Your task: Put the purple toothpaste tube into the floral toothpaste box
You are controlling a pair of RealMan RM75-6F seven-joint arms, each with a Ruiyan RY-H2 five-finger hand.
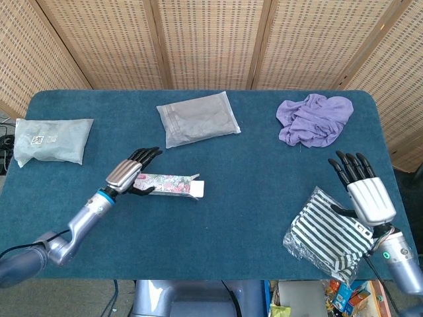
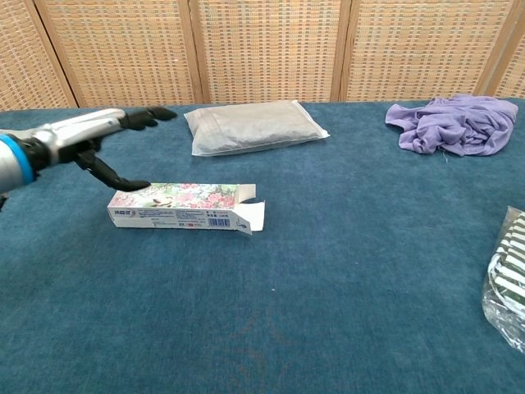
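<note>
The floral toothpaste box [image 1: 168, 185] [image 2: 176, 205] lies flat on the blue table [image 1: 251, 198], left of centre. Its open end with loose flaps [image 2: 250, 215] points right. My left hand [image 1: 129, 174] [image 2: 90, 135] hovers open just over the box's left end with its fingers spread; its thumb tip is close to the box top, and I cannot tell if it touches. My right hand [image 1: 367, 195] is open at the near right edge, holding nothing, and appears only in the head view. No purple toothpaste tube shows in either view.
A grey packet [image 1: 198, 119] [image 2: 254, 125] lies behind the box. A purple cloth [image 1: 314, 119] [image 2: 451, 123] is bunched at the far right. A striped bag [image 1: 330, 234] [image 2: 509, 283] sits at the near right, under my right hand. A clear bag [image 1: 53, 140] rests far left.
</note>
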